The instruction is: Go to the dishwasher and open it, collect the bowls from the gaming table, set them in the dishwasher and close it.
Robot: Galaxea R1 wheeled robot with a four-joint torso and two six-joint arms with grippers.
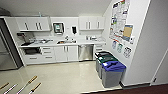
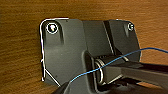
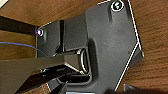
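Kitchenette seen small and soft, with much cropped at the edges.

The steel refrigerator [image 1: 6,50] is cut by the head view's left edge, and the rods with wooden handles [image 1: 27,85] run out past the bottom edge. Items on the tabletop [image 1: 62,44] beside the sink are too blurred to name, as is the print on the wall posters [image 1: 120,17]. The dishwasher [image 1: 85,52] has its door shut, hiding the interior. In both wrist views, neither tool's fingers can be made out over the wood-grain floor [image 2: 20,50].

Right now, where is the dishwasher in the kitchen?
In the head view, the dishwasher sits under the counter, right of the white cabinet doors, left of the bins.
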